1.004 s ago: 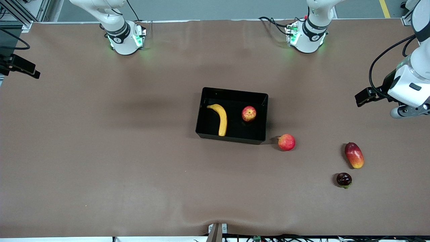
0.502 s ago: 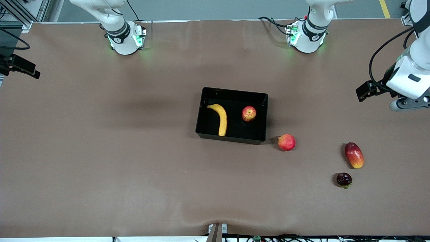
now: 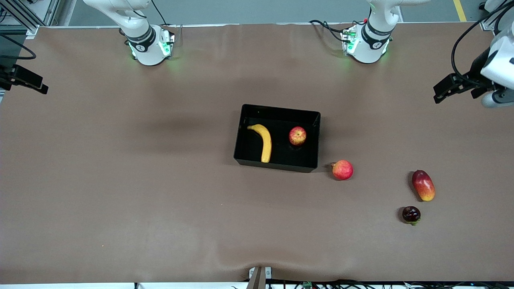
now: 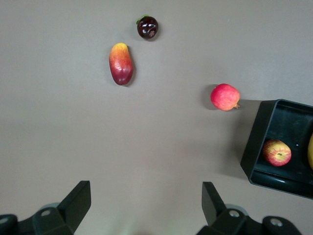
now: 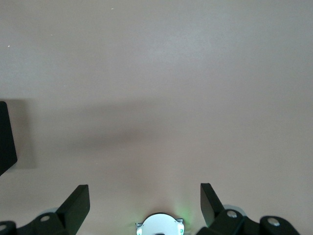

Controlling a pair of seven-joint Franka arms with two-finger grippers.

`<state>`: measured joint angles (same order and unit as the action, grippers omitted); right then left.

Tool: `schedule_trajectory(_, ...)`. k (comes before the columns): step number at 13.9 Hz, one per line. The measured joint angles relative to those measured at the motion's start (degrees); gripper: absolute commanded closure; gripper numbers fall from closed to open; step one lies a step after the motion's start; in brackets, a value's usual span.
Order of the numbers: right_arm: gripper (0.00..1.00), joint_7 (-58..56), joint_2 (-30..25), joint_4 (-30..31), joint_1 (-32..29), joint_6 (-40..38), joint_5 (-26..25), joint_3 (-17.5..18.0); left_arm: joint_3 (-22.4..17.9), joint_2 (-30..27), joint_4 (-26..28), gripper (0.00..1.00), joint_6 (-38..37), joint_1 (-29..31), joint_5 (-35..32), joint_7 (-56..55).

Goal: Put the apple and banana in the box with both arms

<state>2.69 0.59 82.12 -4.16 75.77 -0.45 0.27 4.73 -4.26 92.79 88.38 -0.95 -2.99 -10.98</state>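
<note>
- We find the shallow glossy black plastic box [image 3: 277,110] near the middle of the brown table [image 3: 120,180], both task fruits lying inside it.
- The long curved yellow banana [image 3: 263,140] lies in the part of the box toward the right arm's end; the small round red apple with yellow-orange streaks [image 3: 297,135] sits in the part toward the left arm's end. The two are apart, not touching.
- Left gripper [image 4: 145,208]: in its wrist view we see the two black fingers [image 4: 73,203] spread wide with bare table between them, nothing held. In the front view it hangs high over the left arm's end of the table [image 3: 453,86].
- From the left gripper, the box is well apart, toward the table's middle; in the left wrist view one corner of it shows, with the apple [image 4: 277,152] inside and a sliver of banana [image 4: 310,152] at the picture's edge.
- Right gripper [image 5: 145,205]: fingers equally wide apart, empty, over bare table just by its own arm's base. A black edge at the side of its wrist view may be the box; we cannot tell for sure.
- Loose on the table, outside the box: an evenly pinkish-red round fruit [image 3: 342,169] just beside the box's corner, an elongated red-yellow mango [image 3: 423,185], and a small dark round fruit [image 3: 411,214] near the mango, nearer the front camera.
</note>
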Motion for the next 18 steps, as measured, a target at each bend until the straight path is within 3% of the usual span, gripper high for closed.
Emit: schedule_trajectory(18, 0.0, 0.16, 1.04, -0.33, 1.9, -0.03, -0.05, -0.29, 0.38, 0.61, -0.41, 0.0, -0.1, -0.39, 3.07, 0.06)
